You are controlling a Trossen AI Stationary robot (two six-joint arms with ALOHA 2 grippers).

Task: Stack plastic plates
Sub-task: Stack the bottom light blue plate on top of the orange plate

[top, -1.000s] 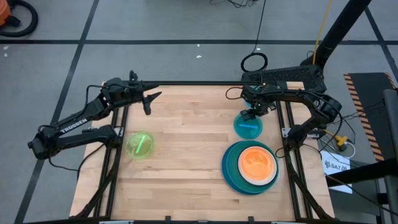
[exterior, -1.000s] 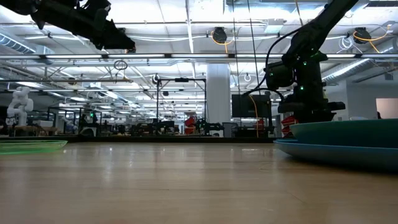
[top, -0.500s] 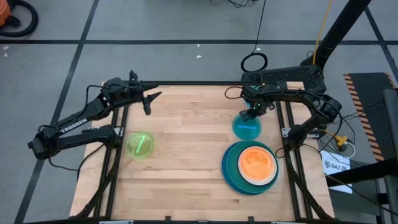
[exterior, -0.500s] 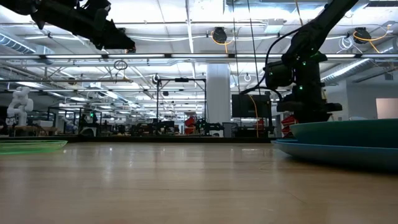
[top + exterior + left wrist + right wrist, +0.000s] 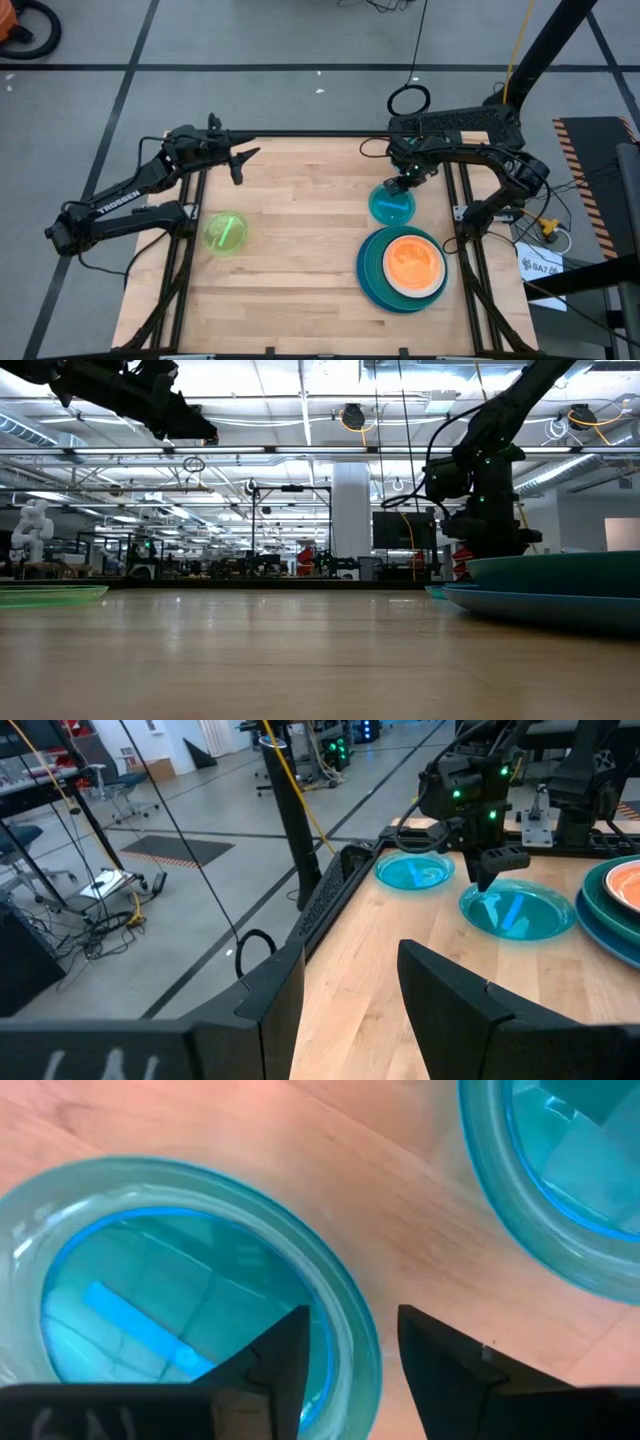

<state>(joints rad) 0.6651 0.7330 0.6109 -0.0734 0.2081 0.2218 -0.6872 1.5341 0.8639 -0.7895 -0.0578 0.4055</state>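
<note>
While over cyan plate, right gripper

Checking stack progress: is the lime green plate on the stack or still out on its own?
Out: the lime green plate lies alone on the table's left side, far from the stack.

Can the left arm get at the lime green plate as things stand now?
Probably yes. The lime green plate lies alone on bare table on the left arm's side, nothing on or beside it. The left gripper hangs open above the table's far edge, holding nothing.
</note>
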